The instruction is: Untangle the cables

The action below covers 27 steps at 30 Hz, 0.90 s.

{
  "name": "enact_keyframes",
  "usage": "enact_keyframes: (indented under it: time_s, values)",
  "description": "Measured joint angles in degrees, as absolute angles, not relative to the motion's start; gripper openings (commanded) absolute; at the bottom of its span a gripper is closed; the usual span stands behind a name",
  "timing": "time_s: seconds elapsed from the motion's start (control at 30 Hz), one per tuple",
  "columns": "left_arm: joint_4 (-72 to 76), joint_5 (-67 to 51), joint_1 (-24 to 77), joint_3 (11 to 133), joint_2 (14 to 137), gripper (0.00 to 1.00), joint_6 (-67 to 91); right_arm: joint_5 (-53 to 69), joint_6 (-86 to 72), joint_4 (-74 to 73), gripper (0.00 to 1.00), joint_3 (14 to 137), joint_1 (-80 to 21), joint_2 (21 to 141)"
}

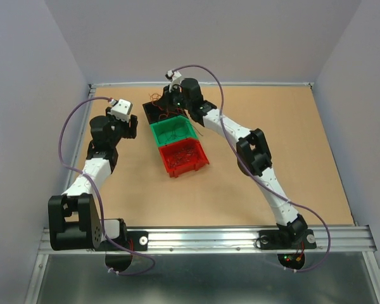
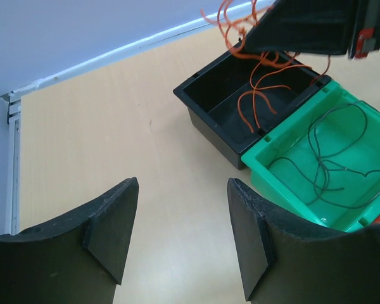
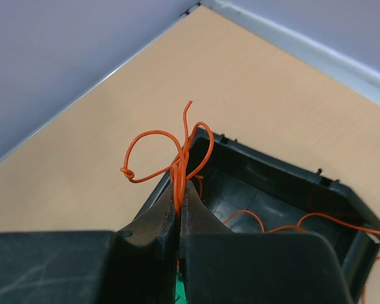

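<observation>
Your right jaws are pressed together on a bunch of orange wires [image 3: 177, 161]. They pinch the bunch low down, so loops and one loose end stand up above the tips, and one loop ends in a small curl. These jaws hang over the near-left corner of the black bin [image 3: 342, 209], as your right wrist view frames it. More orange strands lie on the bin's floor, and one runs over its right rim. In the left wrist view you can see orange strands trailing from the right arm's black head down into that bin.

Your left jaws are spread wide and pinch nothing. They hover above bare tabletop [image 2: 114, 126], left of the bins and well apart from them.

From the top camera you see three bins in a touching row, slanting across the left half of the tabletop. The black bin is farthest from the arm bases, the green bin [image 1: 172, 132] is in the middle and the red bin [image 1: 185, 158] is nearest. The green bin holds thin black wires [image 2: 329, 158] lying in loose, overlapping loops on its floor. The red bin holds fine strands too, but you cannot tell their colour from that height. A few hair-thin strands also lie on the tabletop just beside the black and green bins.
</observation>
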<state>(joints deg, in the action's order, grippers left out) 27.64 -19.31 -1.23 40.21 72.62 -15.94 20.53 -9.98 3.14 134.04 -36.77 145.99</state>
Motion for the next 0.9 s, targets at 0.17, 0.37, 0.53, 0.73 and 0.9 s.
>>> enact_keyframes:
  time_s: [0.17, 0.37, 0.53, 0.73, 0.9]
  values:
    - [27.64, -19.53, -1.23, 40.21, 72.62, 0.70, -15.94, 22.72, -11.64, 2.13, 0.01, 134.06, -36.77, 150.30]
    - [27.57, -19.97, -1.23, 40.21, 72.69, 0.70, -15.97, 19.35, -11.46, -2.37, 0.01, 136.22, -36.64, 153.62]
    - [27.09, -20.82, -1.23, 40.95, 74.37, 0.70, -16.01, 16.08, -10.92, -8.10, 0.00, 137.91, -36.62, 153.58]
    - [25.39, -22.41, -1.23, 42.15, 76.75, 0.70, -16.36, 10.52, -9.96, -16.82, 0.01, 136.86, -37.01, 151.15]
    - [24.36, -23.94, -1.23, 42.44, 77.23, 0.70, -16.62, 7.01, -7.92, -23.77, 0.01, 135.90, -38.02, 149.47]
